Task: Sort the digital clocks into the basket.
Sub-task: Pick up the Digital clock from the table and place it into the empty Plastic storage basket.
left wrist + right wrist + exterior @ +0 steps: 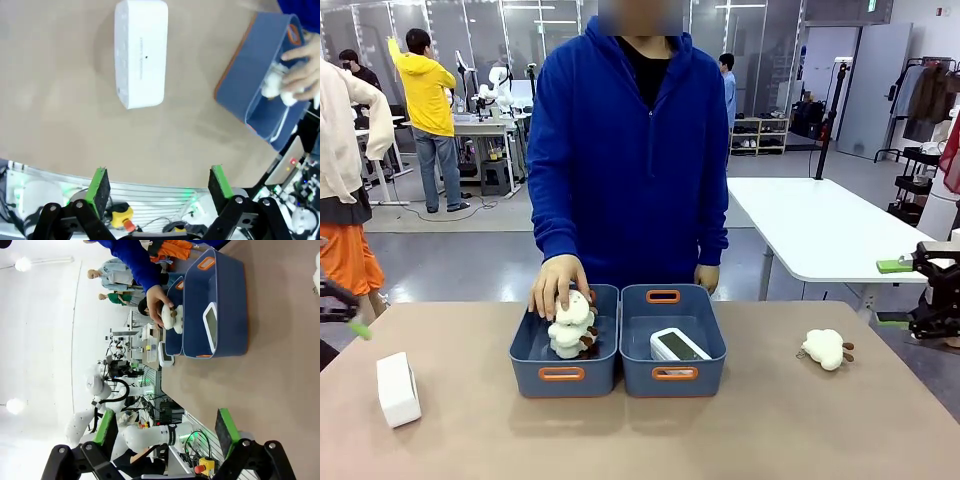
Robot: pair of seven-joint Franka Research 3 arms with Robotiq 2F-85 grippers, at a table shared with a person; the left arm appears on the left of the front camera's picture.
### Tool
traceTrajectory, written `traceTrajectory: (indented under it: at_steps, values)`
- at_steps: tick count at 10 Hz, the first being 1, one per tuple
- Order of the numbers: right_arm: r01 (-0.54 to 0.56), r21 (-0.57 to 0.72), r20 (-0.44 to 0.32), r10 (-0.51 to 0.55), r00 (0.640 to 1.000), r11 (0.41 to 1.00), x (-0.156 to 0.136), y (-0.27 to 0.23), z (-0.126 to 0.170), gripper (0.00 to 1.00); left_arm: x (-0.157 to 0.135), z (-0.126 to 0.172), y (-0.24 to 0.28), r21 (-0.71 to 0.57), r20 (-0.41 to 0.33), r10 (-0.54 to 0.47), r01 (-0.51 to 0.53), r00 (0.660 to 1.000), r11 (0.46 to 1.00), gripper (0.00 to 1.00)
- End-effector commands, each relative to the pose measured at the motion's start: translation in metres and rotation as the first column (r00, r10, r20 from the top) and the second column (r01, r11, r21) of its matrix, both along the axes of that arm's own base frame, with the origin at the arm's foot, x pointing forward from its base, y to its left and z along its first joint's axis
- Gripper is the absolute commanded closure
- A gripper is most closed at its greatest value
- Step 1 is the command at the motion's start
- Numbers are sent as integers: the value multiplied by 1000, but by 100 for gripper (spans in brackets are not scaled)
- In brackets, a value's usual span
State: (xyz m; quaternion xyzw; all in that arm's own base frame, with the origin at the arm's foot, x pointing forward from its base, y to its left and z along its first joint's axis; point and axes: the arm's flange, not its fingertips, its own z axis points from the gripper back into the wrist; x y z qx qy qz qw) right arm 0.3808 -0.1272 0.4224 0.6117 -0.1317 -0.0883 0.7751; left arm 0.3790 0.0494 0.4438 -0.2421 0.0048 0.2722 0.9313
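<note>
**A:** Clocks, position?

**B:** One clock (pixel 677 346) sits inside the basket (pixel 705 380) with its screen side showing. The second clock (pixel 398 389) stands on the tan table (pixel 640 440), well to the left of both bins.

**A:** Room and surroundings?

**B:** It's an open lab floor. A white table (pixel 820 230) stands behind, with people farther back. The twin bin (pixel 525 378) touches the basket's left side, between it and the second clock. It holds two cream plush toys (pixel 572 325), and the person's hand (pixel 558 285) rests on top of them. A third plush toy (pixel 825 349) lies on the table to the right of the basket.

**A:** Grippers?

**B:** The left gripper (pixel 160 185) is at the table's left edge, spread wide and empty, with the second clock ahead of its fingers. The right gripper (pixel 167 432) is off the table's right side, also spread wide and empty.
</note>
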Motion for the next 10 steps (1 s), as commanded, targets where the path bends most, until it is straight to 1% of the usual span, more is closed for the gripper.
traceTrajectory:
  at_steps: [1, 2, 3, 4, 5, 6, 7, 8, 9, 10]
  values:
    - [0, -13, -26, -1, 1000, 1000, 0, 0, 5, 0, 33, -3, -8, 57, -104, 60, -54, 993, 997, 0]
    - [0, -13, -26, -1, 1000, 1000, 0, 0, 5, 0, 39, -13, -20, 89, -162, 75, -62, 984, 994, 0]
    - [0, -13, -26, -1, 1000, 1000, 0, 0, 5, 0, 53, -31, -34, 145, -203, 71, -42, 976, 988, 0]
    - [0, -13, -26, -1, 1000, 1000, 0, 0, 5, 0, 59, -42, -43, 186, -225, 74, -32, 972, 982, 0]
    - [0, -13, -26, -1, 1000, 1000, 0, 0, 5, 0, 62, -51, -49, 210, -229, 51, -2, 972, 978, 0]
    - [0, -13, -26, -1, 1000, 1000, 0, 0, 5, 0, 63, -59, -52, 234, -218, 40, 12, 975, 972, 0]
    - [0, -13, -26, -1, 1000, 1000, 0, 0, 5, 0, 71, -70, -52, 280, -149, 14, 29, 989, 960, 0]
    - [0, -13, -26, -1, 1000, 1000, 0, 0, 5, 0, 71, -77, -52, 307, -120, -7, 44, 993, 951, 0]
    - [0, -13, -26, -1, 1000, 1000, 0, 0, 5, 0, 73, -85, -52, 340, -97, -16, 48, 995, 939, 0]
    - [0, -13, -26, -1, 1000, 1000, 0, 0, 5, 0, 74, -93, -53, 350, -100, -15, 50, 995, 935, 0]
